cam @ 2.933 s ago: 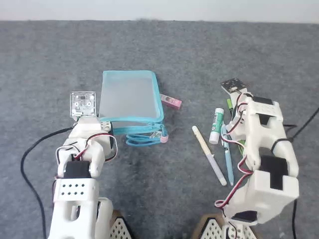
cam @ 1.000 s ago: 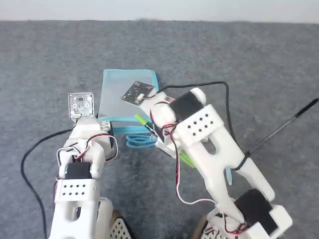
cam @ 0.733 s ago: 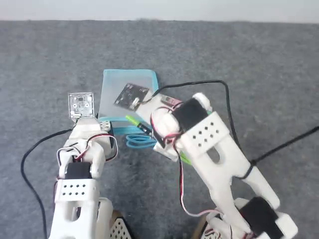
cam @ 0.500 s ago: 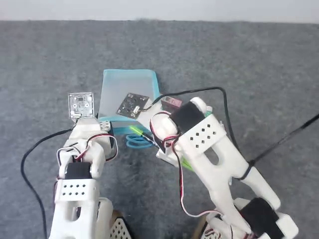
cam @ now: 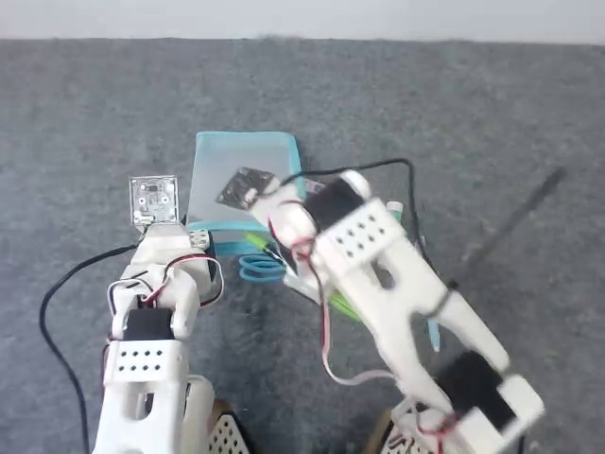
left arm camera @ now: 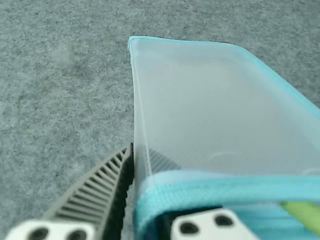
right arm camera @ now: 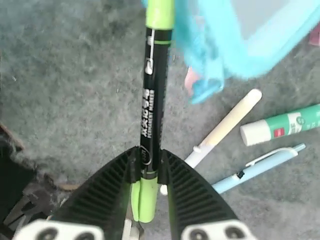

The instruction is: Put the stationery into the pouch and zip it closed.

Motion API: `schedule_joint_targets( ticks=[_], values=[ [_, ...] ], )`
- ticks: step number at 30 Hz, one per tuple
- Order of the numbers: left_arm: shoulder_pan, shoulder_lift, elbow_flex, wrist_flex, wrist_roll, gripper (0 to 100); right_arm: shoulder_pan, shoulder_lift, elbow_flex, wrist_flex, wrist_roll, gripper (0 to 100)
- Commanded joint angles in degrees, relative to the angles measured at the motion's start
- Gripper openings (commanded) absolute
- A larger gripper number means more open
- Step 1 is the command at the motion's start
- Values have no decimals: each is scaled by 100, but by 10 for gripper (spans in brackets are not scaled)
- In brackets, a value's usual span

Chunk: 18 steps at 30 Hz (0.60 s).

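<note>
Loose stationery: cream pen (right arm camera: pixel 225 125), glue stick (right arm camera: pixel 282 125) and light blue pen (right arm camera: pixel 257 162) lie on the grey mat (cam: pixel 473 113).
Right gripper (right arm camera: pixel 150 156): jaws clamp a green-and-black marker (right arm camera: pixel 153 107), its tip at the open edge of the pouch (cam: pixel 227 165).
Left gripper (left arm camera: pixel 142 160): pinches the pouch wall beside the zip.
Pouch: turquoise, translucent, one edge held up off the mat.

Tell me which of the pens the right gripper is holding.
The black marker with green ends, clamped in the right gripper, its far end at the pouch. The cream pen and the light-blue pen lie loose, ungripped.
</note>
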<state>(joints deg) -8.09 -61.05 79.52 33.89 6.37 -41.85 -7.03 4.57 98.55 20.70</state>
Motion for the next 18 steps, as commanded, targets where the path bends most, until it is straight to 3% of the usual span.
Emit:
schedule_joint_targets(
  ticks=[1,11,18],
  values=[
    [-18,-70,-66,-185,123,12,-22,725,-1169,31,-105,6],
    [774,-88,-57,53,-158,12,207,2132,-3578,259,-563,6],
    [818,-88,-66,35,-185,12,277,2615,-4686,180,-862,8]
  ],
)
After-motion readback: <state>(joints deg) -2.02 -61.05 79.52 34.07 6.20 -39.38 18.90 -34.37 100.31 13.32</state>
